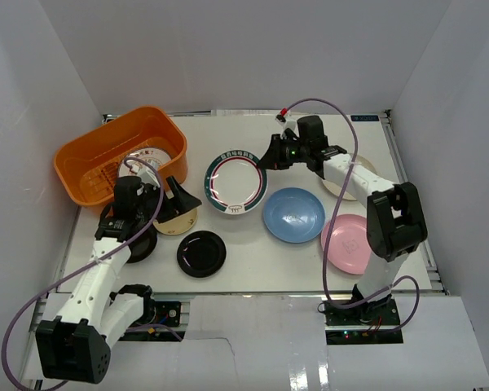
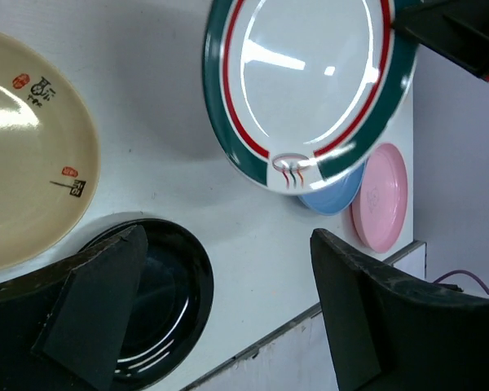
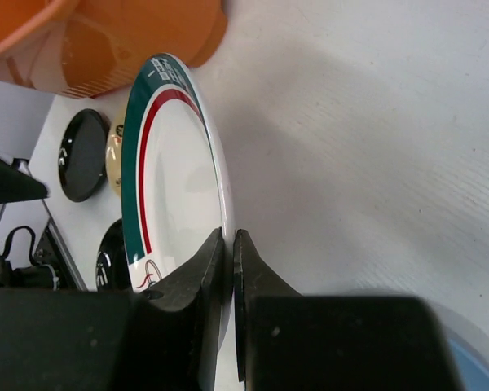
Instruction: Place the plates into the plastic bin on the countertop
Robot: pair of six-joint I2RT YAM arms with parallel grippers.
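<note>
The right gripper [image 3: 230, 243] pinches the green-rimmed plate [image 1: 235, 182] at its 2 o'clock rim, a strip of countertop [image 1: 197, 151] separates it from the bin [image 1: 81, 175] at 10 o'clock, and the left gripper [image 2: 228, 252] is spread wide.

A: Enclosure?
B: Plain white back wall [image 1: 253, 49]; white left wall [image 1: 24, 122] and right wall [image 1: 464, 122] angle in toward it.
A: Surface, light?
B: Flat white countertop [image 1: 253, 265]; even light, soft shadows; white panel [image 1: 253, 326] along the near edge, faint glare.

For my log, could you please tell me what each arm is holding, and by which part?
The right fingers pinch the round green-rimmed white plate by its rim; the left fingers hold nothing.
</note>
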